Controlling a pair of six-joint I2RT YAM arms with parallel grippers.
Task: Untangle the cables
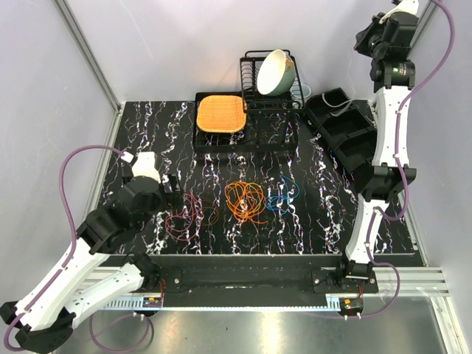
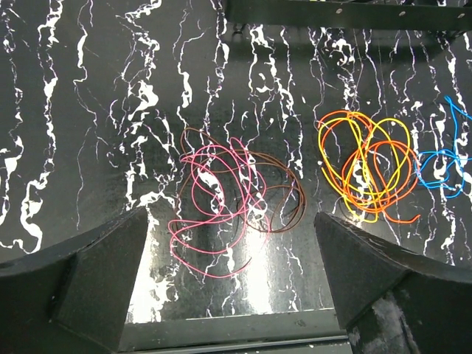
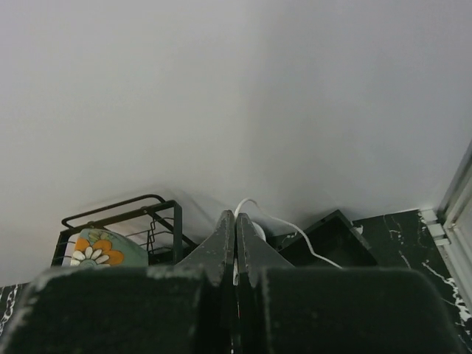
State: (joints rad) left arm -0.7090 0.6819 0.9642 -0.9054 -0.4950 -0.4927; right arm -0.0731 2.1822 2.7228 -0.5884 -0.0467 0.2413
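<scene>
Three cable bundles lie apart on the black marble table. A maroon-pink and brown bundle [image 1: 190, 212] is on the left, an orange and yellow one [image 1: 245, 200] in the middle, and a blue-green one [image 1: 284, 193] on the right. My left gripper [image 1: 168, 186] is open and empty, well above the table just left of the maroon bundle. In the left wrist view its fingers [image 2: 81, 280] frame the pink-brown bundle [image 2: 228, 199], with the orange bundle [image 2: 369, 173] and the blue one [image 2: 442, 166] to the right. My right gripper [image 1: 366, 35] is raised high at the back right, shut on a white cord.
A black wire dish rack [image 1: 254, 74] holding a bowl [image 1: 276, 72] stands at the back. An orange mat [image 1: 220, 113] lies on a black tray beside it. Black bins [image 1: 343, 125] with a white cord [image 3: 295, 228] stand at the back right. Walls enclose the table.
</scene>
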